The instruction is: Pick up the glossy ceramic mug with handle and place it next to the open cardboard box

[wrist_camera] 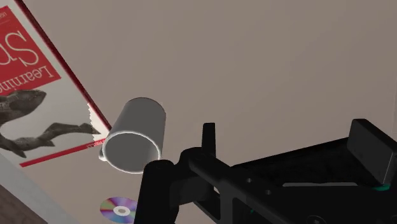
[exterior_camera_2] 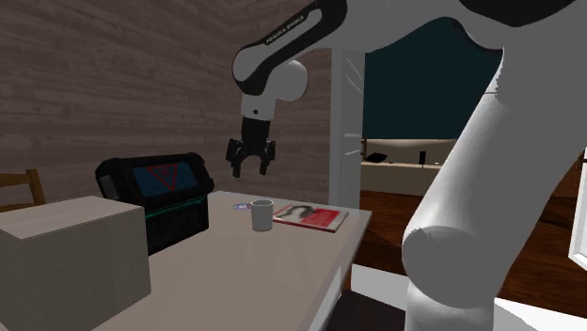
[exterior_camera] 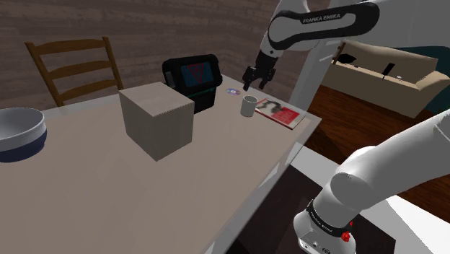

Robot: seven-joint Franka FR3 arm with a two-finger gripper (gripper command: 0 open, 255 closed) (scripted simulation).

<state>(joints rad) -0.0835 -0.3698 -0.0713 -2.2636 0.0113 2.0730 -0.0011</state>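
Note:
A small pale mug (exterior_camera: 249, 106) stands upright on the table (exterior_camera: 108, 195), at the corner of a red-and-white book (exterior_camera: 278, 112). My gripper (exterior_camera: 256, 81) hangs in the air just above the mug, apart from it. The second exterior view has the gripper (exterior_camera_2: 250, 169) with its fingers spread open and empty over the mug (exterior_camera_2: 261, 215). In the wrist view the mug (wrist_camera: 135, 135) is seen from above, rim up, beside the book (wrist_camera: 38, 89). The plain tan box (exterior_camera: 157, 119) stands mid-table, well off to the shoulder view's left of the mug.
A black device on a dark green crate (exterior_camera: 191, 79) stands behind the box, close to the mug. A small disc (exterior_camera: 233, 92) lies between them. A white bowl (exterior_camera: 20, 133) sits at the table's left end, a wooden chair (exterior_camera: 72, 65) behind.

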